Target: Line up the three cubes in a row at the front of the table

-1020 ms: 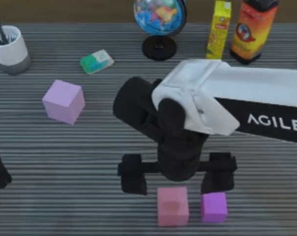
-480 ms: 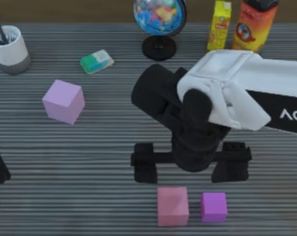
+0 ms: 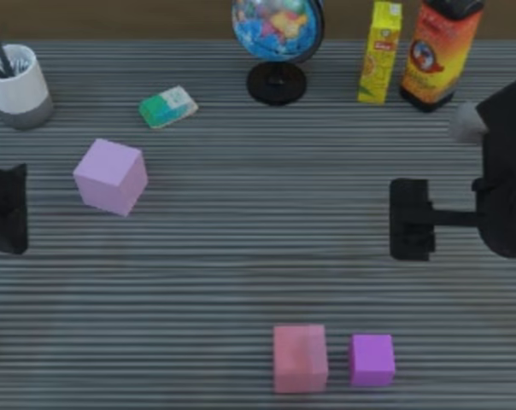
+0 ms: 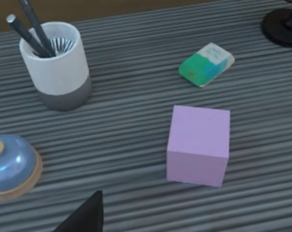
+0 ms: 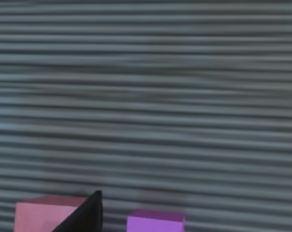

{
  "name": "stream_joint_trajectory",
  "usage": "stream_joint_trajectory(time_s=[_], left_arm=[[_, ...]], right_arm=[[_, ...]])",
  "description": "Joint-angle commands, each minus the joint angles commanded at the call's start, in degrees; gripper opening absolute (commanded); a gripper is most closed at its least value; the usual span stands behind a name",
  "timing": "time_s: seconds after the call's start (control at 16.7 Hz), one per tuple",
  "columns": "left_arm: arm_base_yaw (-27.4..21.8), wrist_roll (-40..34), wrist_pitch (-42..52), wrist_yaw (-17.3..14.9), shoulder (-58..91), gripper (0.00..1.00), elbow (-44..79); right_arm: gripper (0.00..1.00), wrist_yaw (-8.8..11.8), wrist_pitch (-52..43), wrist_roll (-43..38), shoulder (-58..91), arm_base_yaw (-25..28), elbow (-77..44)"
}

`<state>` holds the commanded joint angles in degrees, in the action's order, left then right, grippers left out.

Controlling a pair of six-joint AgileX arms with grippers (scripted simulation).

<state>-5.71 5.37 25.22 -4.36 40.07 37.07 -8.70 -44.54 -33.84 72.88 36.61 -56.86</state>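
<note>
Striped grey table (image 3: 241, 282) is seen from above: the pink cube (image 3: 300, 358) and the small purple cube (image 3: 372, 360) are set just beside each other near the front edge, right of centre. The lilac cube (image 3: 111, 176) is placed far left, apart. The right gripper (image 3: 463, 218), fingers spread and empty, is held at the right edge; whether the left gripper (image 3: 3, 209) at the left edge is spread cannot be told.

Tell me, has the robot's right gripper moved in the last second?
Yes. The right gripper has pulled away from the pink cube toward the table's right edge, and now sits below the orange bottle.
</note>
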Motion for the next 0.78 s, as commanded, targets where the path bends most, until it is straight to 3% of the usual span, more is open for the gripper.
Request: stream_joint_trajectory(time_s=[0.36, 0.78], left_arm=[[-3.47, 3.42, 22.36, -0.65, 35.88, 1.00, 30.75], [-5.19, 4.95, 42.51, 1.62, 75.19, 1.00, 64.66]], right_arm=[[1.00, -0.85, 16.09, 15.15, -33.94, -15.12, 25.41], [1.00, 3.61, 33.64, 28.18, -60.48, -29.20, 47.76]])
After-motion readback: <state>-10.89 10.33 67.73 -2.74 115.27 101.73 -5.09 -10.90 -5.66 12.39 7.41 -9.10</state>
